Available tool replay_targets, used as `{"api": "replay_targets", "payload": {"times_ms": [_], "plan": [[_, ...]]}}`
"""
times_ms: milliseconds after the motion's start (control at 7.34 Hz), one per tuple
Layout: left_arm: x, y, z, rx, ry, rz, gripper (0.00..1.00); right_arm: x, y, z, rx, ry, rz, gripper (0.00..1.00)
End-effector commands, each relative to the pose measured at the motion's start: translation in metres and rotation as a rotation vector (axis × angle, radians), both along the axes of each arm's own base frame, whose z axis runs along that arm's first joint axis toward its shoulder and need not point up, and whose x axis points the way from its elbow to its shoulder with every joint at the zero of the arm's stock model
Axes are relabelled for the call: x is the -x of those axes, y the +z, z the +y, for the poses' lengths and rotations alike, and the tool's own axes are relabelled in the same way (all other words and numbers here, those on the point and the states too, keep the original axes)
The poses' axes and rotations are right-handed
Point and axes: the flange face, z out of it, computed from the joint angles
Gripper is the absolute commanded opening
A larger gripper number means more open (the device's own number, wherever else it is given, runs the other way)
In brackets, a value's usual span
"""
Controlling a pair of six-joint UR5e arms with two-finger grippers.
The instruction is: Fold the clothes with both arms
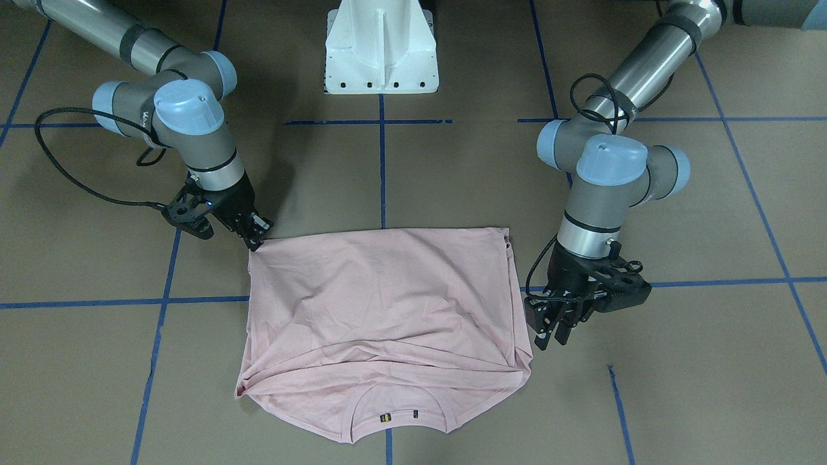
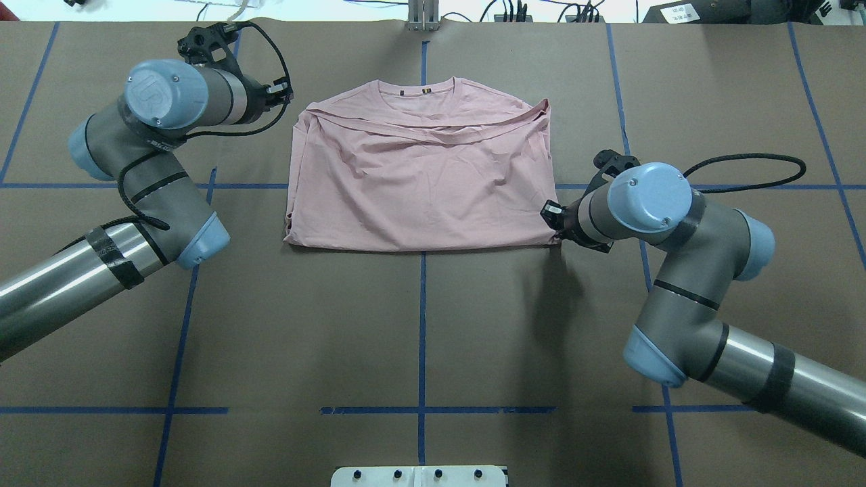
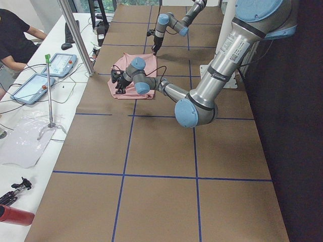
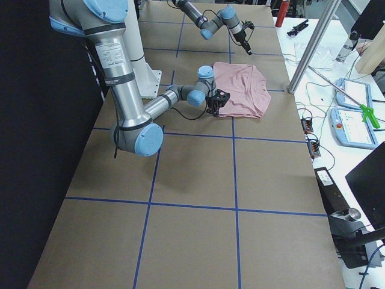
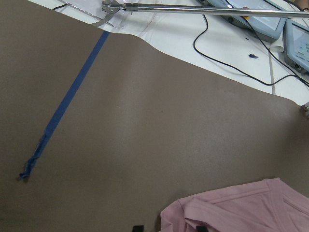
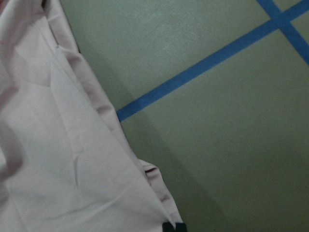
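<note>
Overhead, left to right: left arm (image 2: 169,210) in from 9 o'clock. The left tool (image 1: 550,337) hangs just beside the T-shirt (image 2: 419,182) at its 10 o'clock corner. The overhead hides the tips under the wrist, but the front view shows a gap to the cloth. In the left wrist view the fingertips (image 5: 138,227) are spread, so it's released, nothing gripped, with the shirt corner below them.

T-shirt sits at 12 o'clock of the bench (image 2: 419,338), folded to a rough rectangle, collar (image 2: 416,88) close to the far edge. Its 6 o'clock edge is straight; the collar end is wrinkled, with a fold band across. Bare bench runs from that 6 o'clock edge to the white pedestal (image 2: 419,475), and out along both flanks.

The right tool (image 1: 256,240) is at the shirt's 4 o'clock corner, clenched on the corner cloth. The right wrist view puts the closed tip right on the fabric point.

Side views add a white side table (image 3: 15,171) with pendants (image 3: 61,63) past the bench's far edge.
</note>
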Motion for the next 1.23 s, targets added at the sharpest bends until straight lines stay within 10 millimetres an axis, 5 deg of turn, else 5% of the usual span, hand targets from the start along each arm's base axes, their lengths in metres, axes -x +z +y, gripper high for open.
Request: {"api": "replay_targets", "payload": {"times_ms": [0,136,409,545,681,817,1090], "plan": [[0.000,-0.006,0.000,-0.003,-0.002,0.007,0.47,-0.036,-0.030,0.096,-0.005,-0.073,-0.097,0.00],[0.003,-0.014,0.003,-0.013,-0.001,0.019,0.47,-0.054,-0.049,0.156,0.014,-0.146,-0.148,0.00],[0.005,-0.036,0.016,-0.022,-0.004,0.072,0.47,-0.050,-0.058,0.265,0.067,-0.381,-0.175,0.00],[-0.006,-0.043,0.036,-0.002,0.039,0.118,0.48,-0.053,-0.057,0.290,0.133,-0.500,-0.188,0.11],[0.001,-0.042,0.060,0.057,0.089,0.188,0.49,-0.052,-0.057,0.299,0.145,-0.528,-0.188,0.99],[0.010,-0.042,0.091,0.091,0.118,0.241,0.50,-0.056,-0.062,0.288,0.137,-0.502,-0.200,1.00],[-0.017,-0.038,0.176,0.180,0.197,0.295,0.55,-0.087,-0.068,0.221,0.107,-0.334,-0.223,1.00]]}}
